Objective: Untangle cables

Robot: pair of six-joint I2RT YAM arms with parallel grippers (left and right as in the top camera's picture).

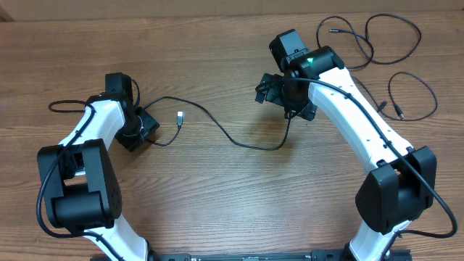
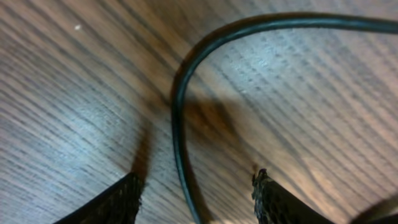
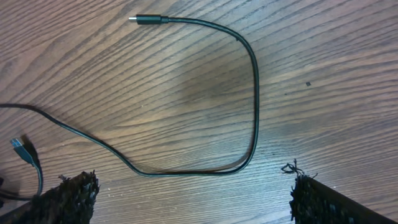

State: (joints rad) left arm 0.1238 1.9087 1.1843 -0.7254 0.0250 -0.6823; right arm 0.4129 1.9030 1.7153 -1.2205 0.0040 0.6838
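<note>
One long thin black cable (image 1: 217,125) lies across the table's middle, with its silvery plug (image 1: 180,116) near my left gripper (image 1: 140,127). In the left wrist view that cable (image 2: 176,118) curves down between my fingers (image 2: 118,200), which stand apart with wood showing on both sides of it. My right gripper (image 1: 284,98) hovers over the cable's right end, wide open and empty. In the right wrist view the cable (image 3: 254,99) loops on the wood ahead of the right gripper (image 3: 193,196), and its black plug (image 3: 147,20) lies at the top. Two more cables (image 1: 366,40) (image 1: 417,98) lie apart at the back right.
The wooden table (image 1: 217,203) carries nothing but the cables and both arms. Thicker black wires (image 1: 65,105) run along the white arm links. The arm bases stand at the near edge, left and right.
</note>
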